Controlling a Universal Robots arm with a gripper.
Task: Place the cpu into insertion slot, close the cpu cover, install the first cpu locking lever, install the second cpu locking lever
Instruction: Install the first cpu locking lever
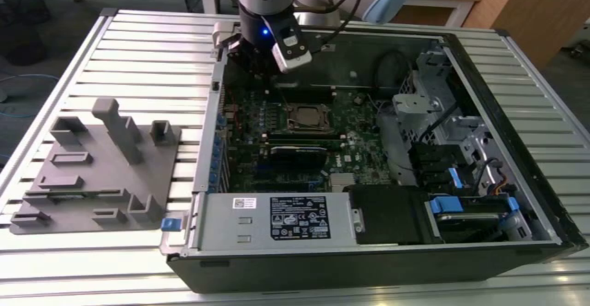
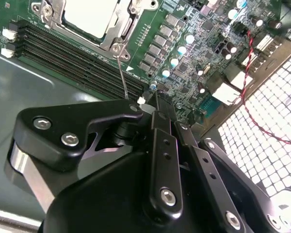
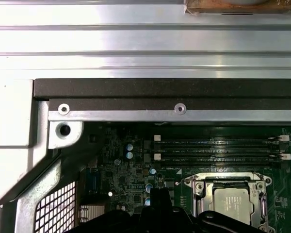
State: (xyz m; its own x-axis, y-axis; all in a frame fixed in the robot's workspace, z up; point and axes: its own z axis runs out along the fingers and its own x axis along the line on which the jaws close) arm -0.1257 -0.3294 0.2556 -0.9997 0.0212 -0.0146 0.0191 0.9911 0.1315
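A ribbed, silvery metal table (image 1: 92, 57) carries an open black computer case (image 1: 369, 268) lying on its side. Against the case's near wall sits a silver box (image 1: 221, 220) with a black label plate, and next to it a black bay with blue clips. Outside the case, at the exterior view's left, stands a matte grey plastic block (image 1: 101, 168) of posts and pockets. Deeper inside the case lies the green circuit board (image 1: 360, 147); on it the slot (image 1: 287, 119) holds the cpu (image 3: 235, 201), whose flat, pale metal top shows through the window of the thin silvery cover (image 3: 233, 177) lying flat over it. Long black memory strips (image 2: 77, 63) run just beside the slot. Farther in, over the board near the case's far wall, hangs the black gripper (image 2: 153, 99), its fingers drawn together; a thin wire lever (image 2: 123, 73) reaches from the slot's corner to the tips, though I cannot tell whether it is pinched. Beyond the case stands wooden furniture (image 1: 535, 9).
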